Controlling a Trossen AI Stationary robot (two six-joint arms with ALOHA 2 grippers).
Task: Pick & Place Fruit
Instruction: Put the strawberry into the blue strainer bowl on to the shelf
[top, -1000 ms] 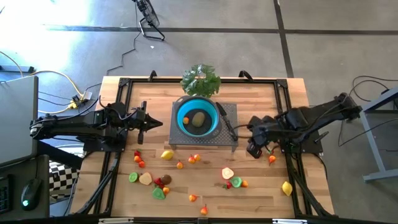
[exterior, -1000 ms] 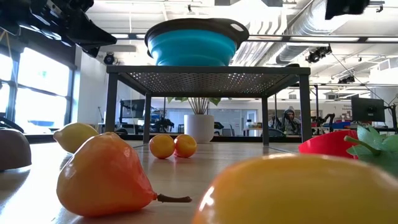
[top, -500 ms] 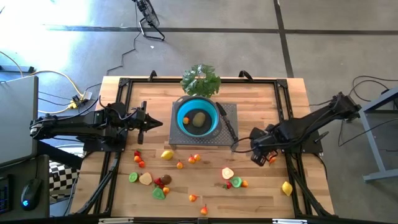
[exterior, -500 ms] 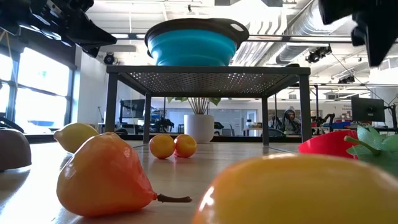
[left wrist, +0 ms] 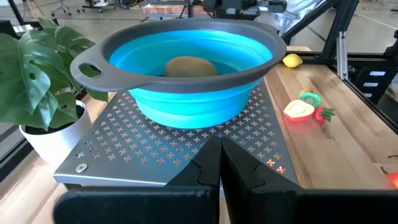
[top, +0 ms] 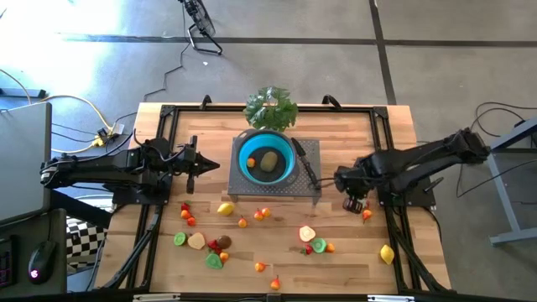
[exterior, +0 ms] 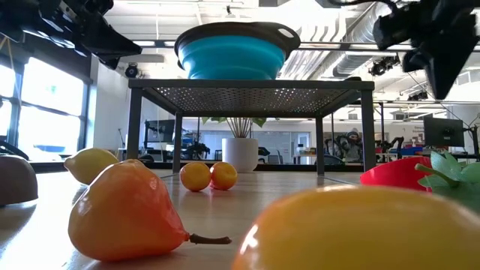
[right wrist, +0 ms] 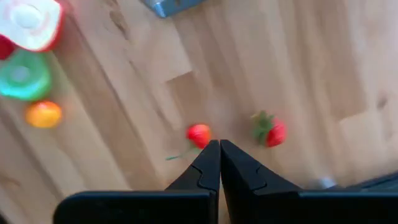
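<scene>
I count one brown fruit (top: pixel 268 160) and one small orange one already in the blue bowl (top: pixel 286 170), which sits on the metal stand (top: pixel 307 151) at the middle of the bench (top: pixel 352 126). Everything else is still loose on the wood, so by my reckoning the job is barely begun: a lemon (top: pixel 225 209) by the stand's front left corner, small orange pieces (top: pixel 262 213) in front of the stand, a cluster of slices (top: pixel 204 244) toward the front left, another cluster (top: pixel 313 241) front of centre, and a second lemon (top: pixel 387 252) near the front right corner.

The nearest piece to my working arm is a small red fruit (right wrist: pixel 198 133) with a stem, lying just beyond the tips of the right gripper (right wrist: pixel 220 148), with a strawberry (right wrist: pixel 270 132) beside it. That gripper hangs above the bench off the stand's right edge, jaws pressed together and empty, so I would have to part them before going down.

The left gripper (left wrist: pixel 219 149) waits off the stand's left edge, jaws closed on nothing, facing the bowl.
</scene>
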